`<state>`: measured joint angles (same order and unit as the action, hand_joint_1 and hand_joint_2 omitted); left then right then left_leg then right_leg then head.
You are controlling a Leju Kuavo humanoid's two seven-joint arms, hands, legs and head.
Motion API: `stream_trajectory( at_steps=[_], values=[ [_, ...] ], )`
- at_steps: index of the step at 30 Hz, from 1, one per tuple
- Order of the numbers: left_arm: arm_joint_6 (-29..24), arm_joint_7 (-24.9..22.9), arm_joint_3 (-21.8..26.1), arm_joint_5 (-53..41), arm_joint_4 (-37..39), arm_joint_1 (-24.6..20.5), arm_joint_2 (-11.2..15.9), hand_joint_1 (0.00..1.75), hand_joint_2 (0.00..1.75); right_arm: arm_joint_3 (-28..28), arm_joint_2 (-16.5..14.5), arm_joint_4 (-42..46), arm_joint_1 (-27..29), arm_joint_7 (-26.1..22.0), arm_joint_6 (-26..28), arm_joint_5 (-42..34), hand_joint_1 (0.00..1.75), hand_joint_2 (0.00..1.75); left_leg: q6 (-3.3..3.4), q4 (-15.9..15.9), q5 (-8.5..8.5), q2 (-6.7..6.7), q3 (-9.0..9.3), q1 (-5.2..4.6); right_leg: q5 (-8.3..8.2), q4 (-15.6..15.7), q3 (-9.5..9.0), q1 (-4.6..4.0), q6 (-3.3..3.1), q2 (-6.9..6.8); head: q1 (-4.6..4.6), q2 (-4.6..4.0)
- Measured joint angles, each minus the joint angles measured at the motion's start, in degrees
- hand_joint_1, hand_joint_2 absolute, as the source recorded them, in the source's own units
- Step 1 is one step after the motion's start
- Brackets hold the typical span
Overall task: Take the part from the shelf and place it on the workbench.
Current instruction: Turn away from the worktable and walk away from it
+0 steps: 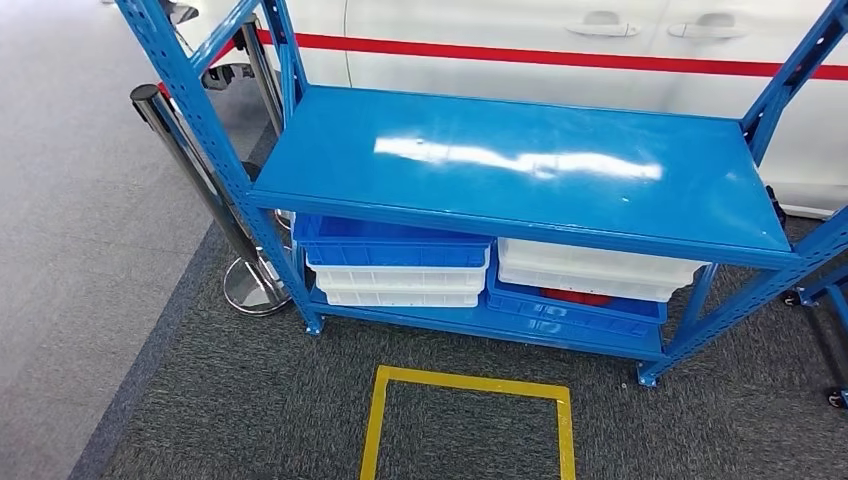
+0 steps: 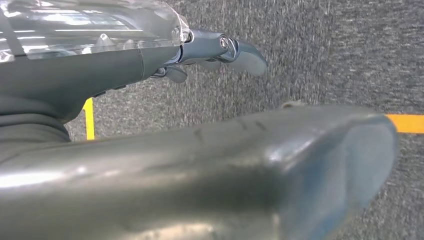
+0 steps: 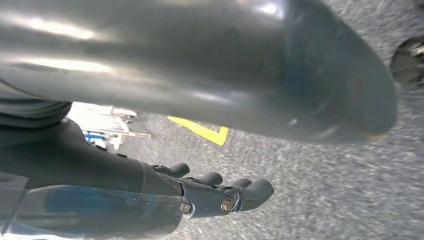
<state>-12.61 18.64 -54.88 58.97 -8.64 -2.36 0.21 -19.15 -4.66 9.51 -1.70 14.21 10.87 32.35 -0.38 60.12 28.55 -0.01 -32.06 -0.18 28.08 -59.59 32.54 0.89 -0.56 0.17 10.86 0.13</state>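
A blue metal shelf unit (image 1: 520, 165) stands in front of me in the head view, its top board bare and glossy. On the lower board, something red (image 1: 578, 297), perhaps the part, shows in a blue bin (image 1: 570, 312) under a white bin (image 1: 590, 270). My left hand (image 2: 210, 150) hangs over grey carpet, its fingers (image 2: 235, 52) stretched out and holding nothing. Also over the carpet, my right hand (image 3: 125, 170) has its fingers (image 3: 230, 195) straight and apart from the thumb, with nothing in it.
Stacked white bins (image 1: 400, 283) under another blue bin (image 1: 390, 243) fill the lower left of the shelf. A chrome post (image 1: 190, 160) on a round base stands by the shelf's left leg. A yellow taped square (image 1: 470, 385) marks the carpet. A white car (image 1: 500, 25) is parked behind.
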Motion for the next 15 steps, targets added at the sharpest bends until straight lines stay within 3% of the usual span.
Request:
stream_trajectory(
  at_steps=[2, 4, 5, 6, 7, 9, 10, 13, 15],
  values=[
    [0.0, 0.2, 0.0, 0.0, 0.0, 0.0, 0.1, 0.0, 0.0, 0.0, 0.0, 0.0, 0.0, -0.1, 0.0, 0.0, 0.0, 0.0, -0.67, 4.8, 2.44, -0.02, -2.18, 0.25, 0.04, 0.5, -0.57, 0.21, -0.55, -0.14, 0.0, 0.0],
    [0.0, 0.3, 0.0, 0.0, 0.0, 0.1, 0.1, 0.0, 0.0, 0.0, 0.0, 0.0, 0.1, -0.1, 0.0, 0.0, 0.0, 0.87, -1.19, 12.4, 5.35, -0.02, -6.22, 0.53, 0.33, 0.5, -0.8, 0.16, -0.86, -0.14, 0.01, 0.0],
    [0.0, 0.4, 0.0, 0.0, 0.0, 0.1, 0.1, 0.0, 0.0, 0.0, 0.0, 0.0, 0.1, -0.1, 0.0, 0.0, 0.0, 1.31, -1.34, 14.8, 5.78, -0.01, -7.69, 0.64, 0.51, 0.5, -0.99, 0.14, -0.89, -0.06, 0.01, 0.0],
    [0.0, 0.4, 0.0, 0.0, 0.0, 0.2, 0.1, 0.0, 0.0, 0.0, 0.0, 0.0, 0.1, -0.1, -0.1, 0.0, 0.0, 1.75, -1.38, 15.1, 4.99, -0.01, -8.12, 0.7, 0.73, 0.5, -1.29, 0.13, -0.85, 0.03, 0.01, 0.0],
    [0.0, 0.4, 0.0, 0.0, 0.0, 0.2, 0.1, 0.0, 0.0, 0.0, 0.0, 0.0, 0.1, -0.1, -0.1, 0.0, 0.0, 1.75, -1.29, 13.1, 3.18, -0.01, -7.43, 0.73, 0.98, 0.5, -1.71, 0.12, -0.75, 0.11, 0.01, 0.0],
    [0.0, 0.4, 0.0, 0.0, 0.0, 0.3, 0.3, 0.0, 0.0, 0.0, 0.0, 0.0, 0.1, -0.1, -0.1, 0.0, 0.0, 1.75, -0.67, 5.6, -1.14, -0.05, -4.11, 0.6, 1.58, 0.5, -2.61, 0.05, -0.44, 0.18, 0.0, -0.01],
    [0.0, 0.3, 0.0, 0.0, 0.0, 0.3, 0.4, 0.0, 0.0, 0.0, 0.0, 0.0, 0.1, 0.0, -0.1, 0.0, 0.0, 1.75, -0.25, 2.3, -2.28, -0.06, -2.66, 0.45, 1.82, 0.5, -2.86, -0.02, -0.2, 0.2, -0.01, -0.01],
    [-0.2, -0.2, 0.0, -0.2, 0.0, 0.3, 0.6, 0.0, 0.0, 0.0, 0.0, 0.0, 0.1, 0.1, 0.0, -0.2, 0.0, 1.75, 0.68, -0.8, -2.33, -0.1, -1.42, 0.05, 2.08, 0.7, -2.99, -0.12, 0.68, 0.2, -0.01, 0.0],
    [-0.5, -0.8, -0.1, -0.2, 0.0, 0.3, 0.6, 0.0, 0.0, 0.0, 0.0, 0.0, 0.0, 0.2, 0.2, -0.2, 0.0, 1.75, 1.33, -1.7, -2.48, -0.03, -0.79, 0.38, 2.6, 0.5, -3.23, -0.11, 1.27, 0.11, -0.01, 0.01]
  ],
)
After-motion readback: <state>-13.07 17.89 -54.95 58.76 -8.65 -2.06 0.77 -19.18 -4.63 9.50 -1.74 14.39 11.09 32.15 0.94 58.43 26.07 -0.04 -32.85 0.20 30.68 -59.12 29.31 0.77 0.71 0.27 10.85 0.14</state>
